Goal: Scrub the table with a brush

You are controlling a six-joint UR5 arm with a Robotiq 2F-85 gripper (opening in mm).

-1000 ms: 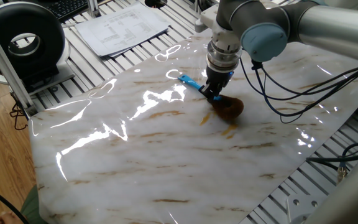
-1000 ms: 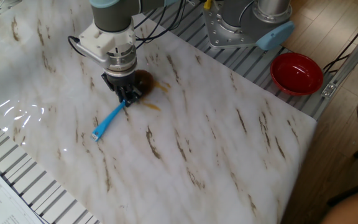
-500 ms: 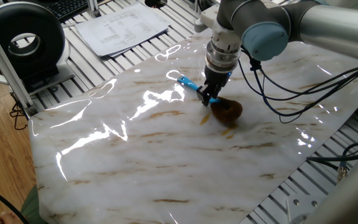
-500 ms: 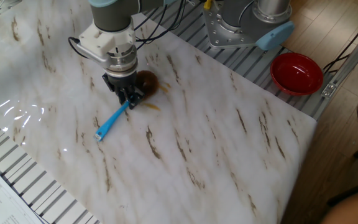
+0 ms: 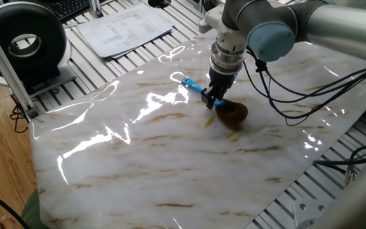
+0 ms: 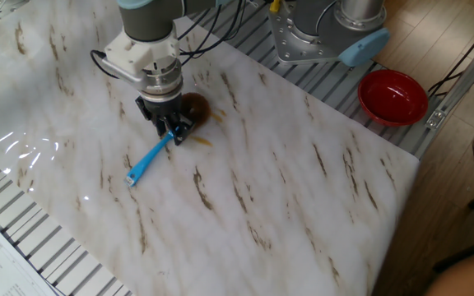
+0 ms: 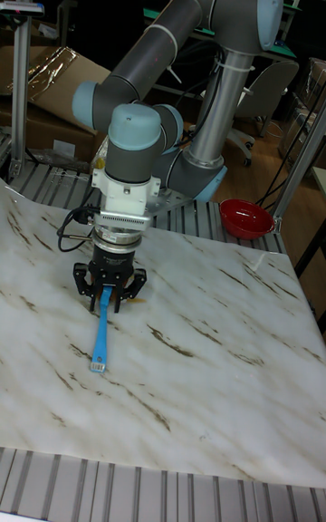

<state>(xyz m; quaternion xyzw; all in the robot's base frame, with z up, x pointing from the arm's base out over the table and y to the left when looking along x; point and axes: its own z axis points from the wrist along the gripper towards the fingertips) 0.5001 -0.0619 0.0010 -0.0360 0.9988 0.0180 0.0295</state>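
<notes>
The brush lies low on the white marble table (image 5: 138, 165), its fuzzy brown head (image 5: 232, 113) pressed on the surface and its blue handle (image 5: 192, 84) slanting away. My gripper (image 5: 213, 98) points straight down and is about half open around the handle just behind the head. The other fixed view shows the gripper (image 6: 171, 131), the brush head (image 6: 194, 107) behind it and the handle (image 6: 146, 160) sticking out in front. An orange-brown stain (image 6: 202, 141) lies beside the head. In the tall fixed view the gripper (image 7: 109, 297) hides the head, and the handle (image 7: 102, 327) points toward the camera.
A red bowl (image 6: 393, 96) sits off the table near the robot base (image 6: 327, 33). A black round device (image 5: 24, 41) and papers (image 5: 122, 28) lie on the ribbed grey frame. Black cables (image 5: 310, 95) hang over the table's far side.
The gripper and brush slid a little across the table over the stain between one second and half a second ago. Since then nothing has visibly moved.
</notes>
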